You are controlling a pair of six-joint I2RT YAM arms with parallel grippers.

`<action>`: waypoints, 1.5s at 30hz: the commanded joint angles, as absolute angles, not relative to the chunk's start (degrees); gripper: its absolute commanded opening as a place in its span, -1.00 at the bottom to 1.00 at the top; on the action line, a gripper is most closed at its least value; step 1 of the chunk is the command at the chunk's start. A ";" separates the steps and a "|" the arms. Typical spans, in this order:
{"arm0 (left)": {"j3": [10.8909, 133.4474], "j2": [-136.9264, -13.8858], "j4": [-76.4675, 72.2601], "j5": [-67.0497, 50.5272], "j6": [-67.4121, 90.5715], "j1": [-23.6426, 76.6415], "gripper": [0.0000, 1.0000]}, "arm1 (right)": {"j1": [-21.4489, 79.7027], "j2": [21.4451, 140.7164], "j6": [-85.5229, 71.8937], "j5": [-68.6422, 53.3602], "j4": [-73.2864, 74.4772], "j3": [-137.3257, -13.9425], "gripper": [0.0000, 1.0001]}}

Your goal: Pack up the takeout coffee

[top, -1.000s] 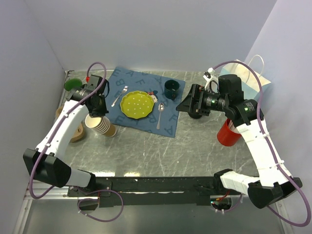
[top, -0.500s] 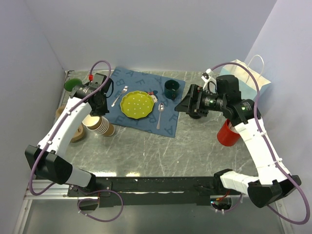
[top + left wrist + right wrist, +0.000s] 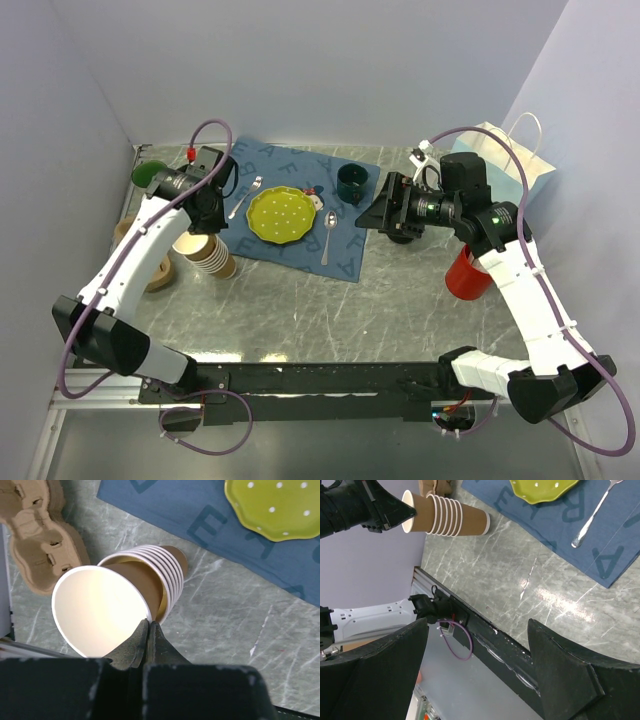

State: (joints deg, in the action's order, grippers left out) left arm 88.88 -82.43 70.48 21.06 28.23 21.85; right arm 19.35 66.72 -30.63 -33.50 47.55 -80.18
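One marble table (image 3: 300, 310) holds everything. On it lie one blue lettered mat (image 3: 300, 165) and, at the right, one pale bag (image 3: 510, 160). One yellow dotted plate (image 3: 280, 213) sits on the mat. One cardboard carrier (image 3: 35, 535) lies beside one stack (image 3: 170, 575) of paper cups, with about seven rims showing. There is one red cup (image 3: 462, 280), two green mugs (image 3: 352, 183), one fork (image 3: 245, 197) and one spoon (image 3: 328, 235). The left gripper (image 3: 148, 625) is clenched on the rim of the top cup (image 3: 100, 610). The right gripper (image 3: 477, 630) is spread wide and grasps nothing. The coffee cannot be made out in any view.

You've got open grey marble table (image 3: 330, 310) across the front; stacked tan paper cups (image 3: 212, 258) crowd left, red plastic cup (image 3: 464, 276) right.
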 commanded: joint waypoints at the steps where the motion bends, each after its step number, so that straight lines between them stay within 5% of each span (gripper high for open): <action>1: 90.00 -83.84 72.68 24.78 29.00 22.50 -0.98 | 19.77 66.18 -30.76 -33.31 46.05 -80.95 0.75; 20: 99.66 -85.43 73.56 20.74 29.89 24.79 -0.98 | 19.86 66.97 -29.71 -32.70 48.16 -83.23 0.75; 32: 120.13 -92.45 77.17 19.95 33.92 34.78 -0.98 | 20.04 68.47 -27.07 -26.64 53.87 -89.21 0.75; 45: 103.80 -101.33 69.35 20.13 39.02 56.59 -0.98 | 19.25 55.99 -32.08 -1.06 58.27 -82.36 0.81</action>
